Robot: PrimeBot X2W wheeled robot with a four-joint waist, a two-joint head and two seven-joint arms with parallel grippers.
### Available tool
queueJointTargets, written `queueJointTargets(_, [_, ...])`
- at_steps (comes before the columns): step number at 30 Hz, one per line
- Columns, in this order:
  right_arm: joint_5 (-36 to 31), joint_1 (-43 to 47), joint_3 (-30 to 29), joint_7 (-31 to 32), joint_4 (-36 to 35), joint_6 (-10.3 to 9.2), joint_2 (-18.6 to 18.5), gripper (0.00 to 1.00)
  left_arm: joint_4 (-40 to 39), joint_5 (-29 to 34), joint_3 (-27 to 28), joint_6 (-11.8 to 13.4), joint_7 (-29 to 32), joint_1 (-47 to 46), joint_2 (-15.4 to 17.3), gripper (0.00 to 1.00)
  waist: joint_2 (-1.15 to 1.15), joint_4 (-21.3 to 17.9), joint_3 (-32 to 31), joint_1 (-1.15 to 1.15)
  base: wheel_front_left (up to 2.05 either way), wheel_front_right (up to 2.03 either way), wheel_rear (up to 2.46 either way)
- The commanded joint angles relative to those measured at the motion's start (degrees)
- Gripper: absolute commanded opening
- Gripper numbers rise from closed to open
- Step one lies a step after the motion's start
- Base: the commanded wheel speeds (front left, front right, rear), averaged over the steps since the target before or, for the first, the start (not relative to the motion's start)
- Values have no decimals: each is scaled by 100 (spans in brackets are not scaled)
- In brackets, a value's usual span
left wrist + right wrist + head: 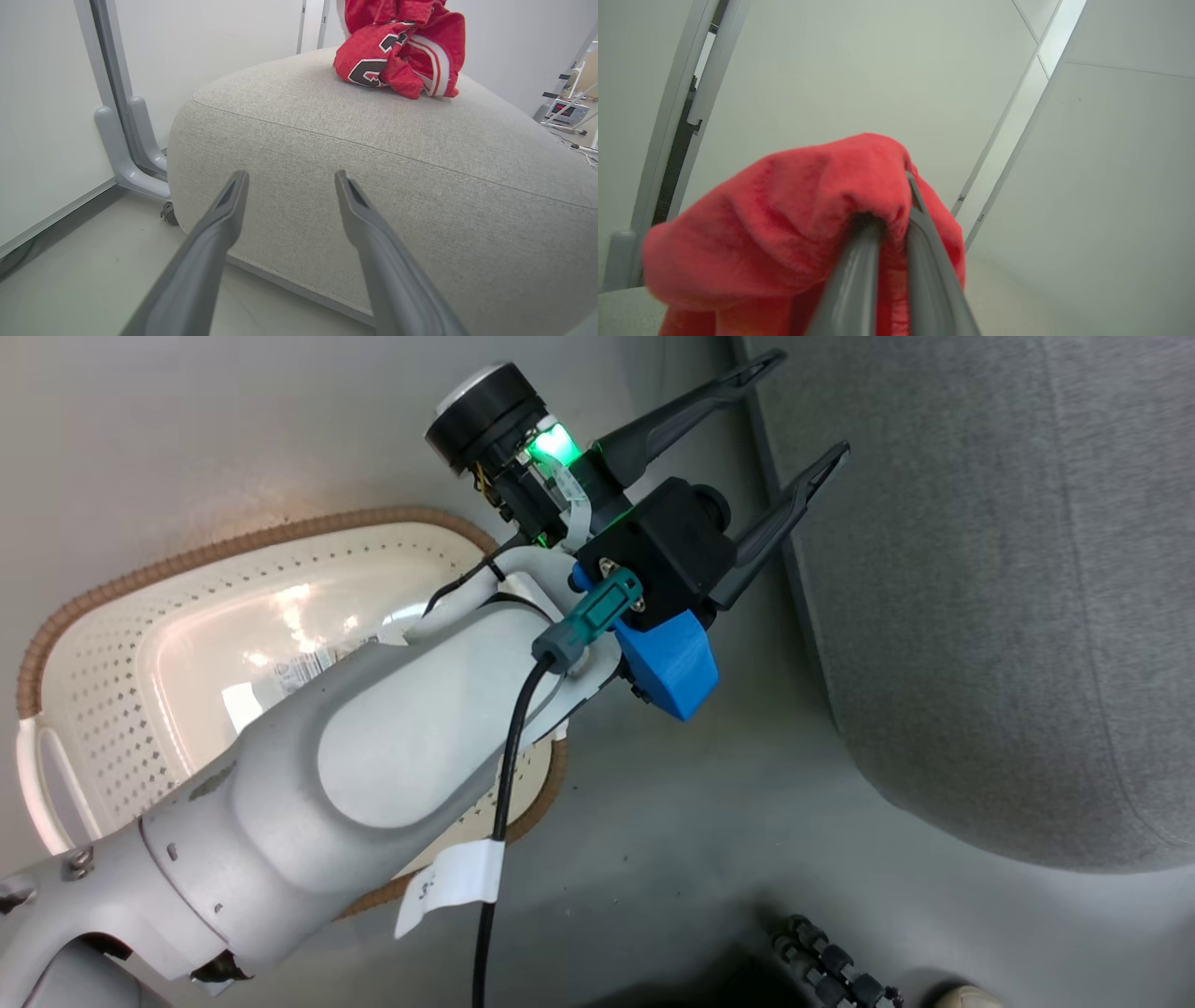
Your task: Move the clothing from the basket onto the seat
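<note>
basket (121, 644): looks empty, though my forearm (373, 756) hides part | left pincer (812, 401): spread, holding nothing, beside seat (980, 569) | clothing (397, 51): bunched on seat top | right pincer (889, 210): pinching a fold of it; soft, light, limp, so best gripped at a thick bunch.

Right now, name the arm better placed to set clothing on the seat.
Right. The right end effector is shut on the red clothing; the left end effector stands open and empty before the seat.
</note>
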Motion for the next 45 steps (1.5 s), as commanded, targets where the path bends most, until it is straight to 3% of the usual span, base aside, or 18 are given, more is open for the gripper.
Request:
queueJointTargets(1, [-24, -118, 4, -6, 128, 0, -46, 0, -35, 45, 5, -4, 1, -120, 20, 100, 0, 52, 190, -1, 0, 0, 0])
queueJointTargets(19, [-124, 619, -22, -4, 1404, 1, 707, 0, 15, -7, -96, 41, -88, -128, -40, 100, 0, 205, 323, -1, 0, 0, 0])
queueJointTargets(20, [-100, 640, -42, -4, 1399, 1, 723, 8, 27, -5, -100, 43, -100, -115, -33, 100, 0, 194, 301, -1, 0, 0, 0])
queueJointTargets(21, [-88, 679, -58, -4, 1374, 1, 748, 46, 38, -13, -105, 46, -98, -99, -28, 100, 0, 180, 270, -1, 0, 0, 0])
queueJointTargets(22, [-85, 714, -57, -5, 1331, 1, 782, 96, 49, -20, -111, 47, -113, -84, -21, 100, 0, 167, 235, -1, 0, 0, 0])
queueJointTargets(23, [-85, 752, -59, -5, 1267, 1, 807, 100, 57, -31, -115, 47, -113, -76, -17, 100, 0, 156, 202, -1, 0, 0, 0])
queueJointTargets(38, [-197, 2082, 352, -5, -119, 1, 1148, 100, 438, -286, 22, 155, -638, 487, -167, 100, 0, 284, -1064, -1, 0, 0, 0])
queueJointTargets(45, [-414, 2501, 931, -6, -763, 1, 1364, 100, 408, -364, 591, 369, -750, 992, -221, 100, 0, 654, -1826, -1, 0, 0, 0])
